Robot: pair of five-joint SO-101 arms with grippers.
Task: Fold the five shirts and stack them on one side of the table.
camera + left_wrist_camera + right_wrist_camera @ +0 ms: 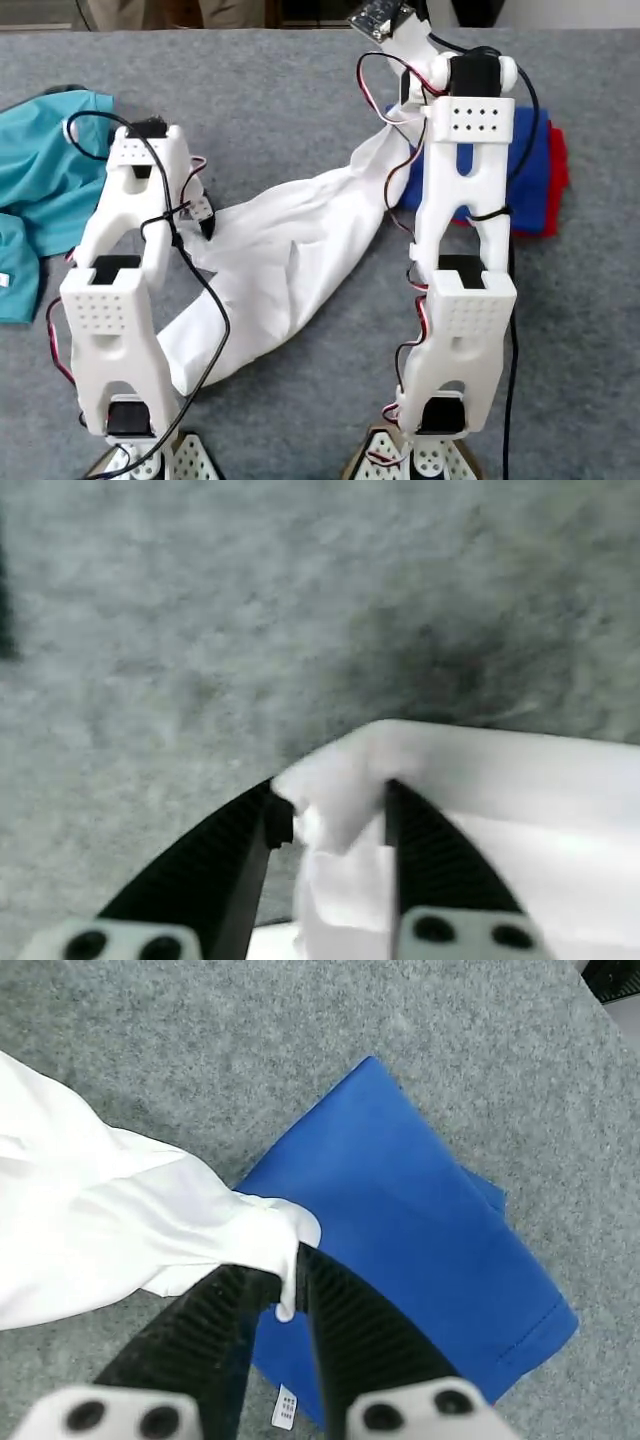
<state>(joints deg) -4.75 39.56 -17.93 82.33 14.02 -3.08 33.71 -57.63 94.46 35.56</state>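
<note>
Across the middle of the grey worktop (300, 110) a white shirt (290, 250) is drawn out in a long, slack band between the two arms, running from the near left towards the far right. Its broad, rumpled part lies on the felt beside the left arm, and the cloth narrows as it climbs towards the right arm's far end.

The left gripper (335, 815) has its black jaws still partly open, closing on a bunched fold at the shirt's left edge, and the cloth bulges up between them. Grey felt shows just past the fold.

The right gripper (285, 1280) is pinched onto the shirt's other end, with a small wad of white cloth caught between its ribbed jaws. From there the shirt trails off to the left. It hangs over the left edge of a blue shirt (535, 170), which lies folded flat at the far right of the worktop, partly under the right arm. A small white label (284, 1407) shows at the blue shirt's edge. Beneath the blue one is a red shirt (558, 165), also folded, with only a strip showing along the right side.

Over at the far left edge a teal shirt (40, 180) lies unfolded and crumpled, well apart from the folded pair.
</note>
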